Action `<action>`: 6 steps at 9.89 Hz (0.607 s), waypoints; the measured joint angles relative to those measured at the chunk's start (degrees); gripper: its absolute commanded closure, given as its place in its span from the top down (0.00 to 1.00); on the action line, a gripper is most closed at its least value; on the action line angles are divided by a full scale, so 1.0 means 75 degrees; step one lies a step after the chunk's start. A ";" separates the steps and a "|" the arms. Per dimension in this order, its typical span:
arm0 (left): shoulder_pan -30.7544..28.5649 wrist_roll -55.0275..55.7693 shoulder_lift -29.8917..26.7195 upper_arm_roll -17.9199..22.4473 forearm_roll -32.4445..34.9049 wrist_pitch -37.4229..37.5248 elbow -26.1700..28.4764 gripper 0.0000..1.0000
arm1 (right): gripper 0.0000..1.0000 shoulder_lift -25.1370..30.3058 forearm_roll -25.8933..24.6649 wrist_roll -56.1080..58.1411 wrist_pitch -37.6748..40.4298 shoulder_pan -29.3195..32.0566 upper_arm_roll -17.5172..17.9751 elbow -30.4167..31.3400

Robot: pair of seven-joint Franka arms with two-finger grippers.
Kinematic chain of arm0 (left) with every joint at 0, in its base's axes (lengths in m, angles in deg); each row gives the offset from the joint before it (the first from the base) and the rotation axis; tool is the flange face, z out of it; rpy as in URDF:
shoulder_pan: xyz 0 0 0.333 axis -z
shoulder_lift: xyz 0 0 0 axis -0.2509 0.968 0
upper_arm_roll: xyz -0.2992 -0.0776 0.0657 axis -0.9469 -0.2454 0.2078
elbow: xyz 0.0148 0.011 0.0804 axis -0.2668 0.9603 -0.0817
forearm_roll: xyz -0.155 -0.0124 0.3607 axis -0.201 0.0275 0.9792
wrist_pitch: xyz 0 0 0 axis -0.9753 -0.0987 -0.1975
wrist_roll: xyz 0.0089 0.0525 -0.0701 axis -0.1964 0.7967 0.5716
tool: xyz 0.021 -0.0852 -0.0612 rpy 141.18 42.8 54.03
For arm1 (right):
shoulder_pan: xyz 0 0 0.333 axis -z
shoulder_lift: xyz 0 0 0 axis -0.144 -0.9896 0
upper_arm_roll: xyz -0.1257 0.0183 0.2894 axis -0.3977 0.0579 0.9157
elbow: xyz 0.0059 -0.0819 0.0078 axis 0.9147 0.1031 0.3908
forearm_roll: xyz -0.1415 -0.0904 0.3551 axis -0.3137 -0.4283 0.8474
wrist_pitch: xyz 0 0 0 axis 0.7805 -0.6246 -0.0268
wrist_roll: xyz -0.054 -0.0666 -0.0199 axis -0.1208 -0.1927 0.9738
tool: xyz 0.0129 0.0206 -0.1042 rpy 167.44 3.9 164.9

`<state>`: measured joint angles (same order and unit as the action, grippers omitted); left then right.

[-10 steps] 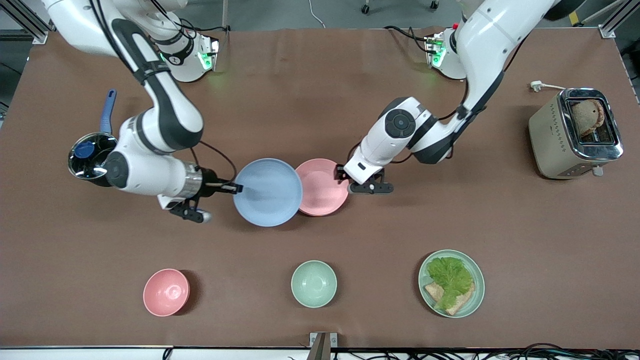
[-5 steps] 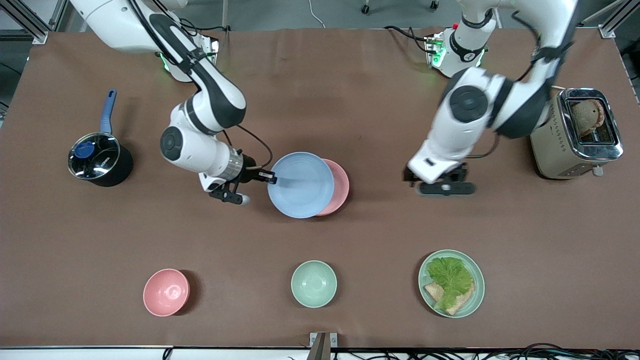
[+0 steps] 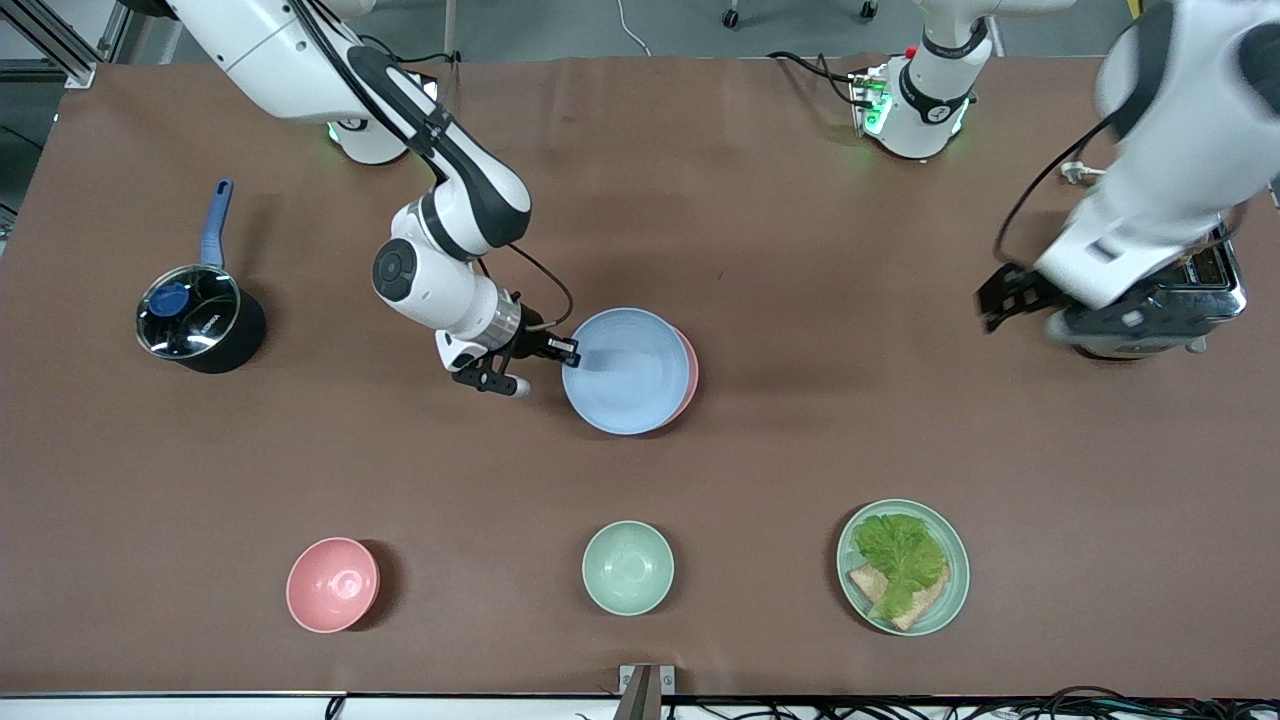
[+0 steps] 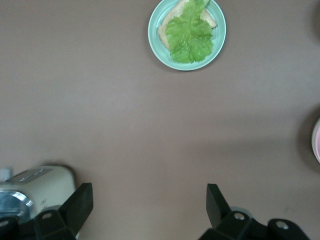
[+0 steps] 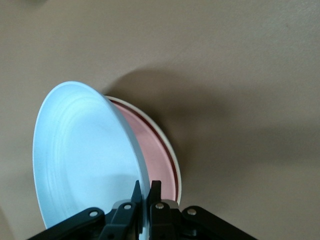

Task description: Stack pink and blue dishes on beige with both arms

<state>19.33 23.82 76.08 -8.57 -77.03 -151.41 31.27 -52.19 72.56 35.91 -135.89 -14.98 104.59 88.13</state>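
My right gripper [image 3: 570, 350] is shut on the rim of the light blue plate [image 3: 625, 370] and holds it tilted just over the pink plate [image 3: 690, 372]. The blue plate covers the pink one almost fully in the front view. The right wrist view shows the right gripper [image 5: 145, 187] pinching the blue plate [image 5: 85, 160], with the pink plate [image 5: 155, 150] lying below it on the beige plate [image 5: 176, 167]. Only a thin cream rim of the beige plate shows. My left gripper [image 3: 1000, 298] hangs open and empty in the air beside the toaster; its fingers [image 4: 148, 202] are spread wide.
A pot with a blue handle [image 3: 200, 320] stands at the right arm's end of the table. Along the edge nearest the front camera sit a pink bowl [image 3: 332, 584], a mint bowl [image 3: 627, 567] and a mint plate [image 3: 962, 575] with lettuce and toast. The left arm partly covers the toaster [image 3: 1225, 285].
The right arm carried the blue plate sideways until it came over the pink plate. The left gripper left the pink plate and swung away to the toaster.
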 measured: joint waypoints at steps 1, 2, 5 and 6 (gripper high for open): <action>0.0008 -0.0163 -0.0054 0.0192 -0.0132 0.0758 -0.0586 1.00 | 0.10 -0.0084 -0.0034 0.0000 -0.0200 0.0000 -0.0003 0.0068; 0.0008 -0.0250 -0.0105 0.0359 -0.0236 0.1221 -0.1001 1.00 | 0.09 -0.0144 -0.0051 0.0001 -0.0366 -0.0002 -0.0002 0.0162; -0.0020 -0.0299 -0.0111 0.0551 -0.0273 0.1627 -0.1756 1.00 | 0.27 -0.0199 -0.0109 0.0001 -0.0410 -0.0004 0.0010 0.0206; -0.0058 -0.0299 -0.0057 0.0551 -0.0273 0.1886 -0.2027 1.00 | 0.40 -0.0199 -0.0112 0.0001 -0.0410 -0.0006 0.0020 0.0207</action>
<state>18.89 21.57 75.65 -4.44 -79.08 -137.26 16.07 -53.68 71.72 35.92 -138.97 -15.02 104.74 89.68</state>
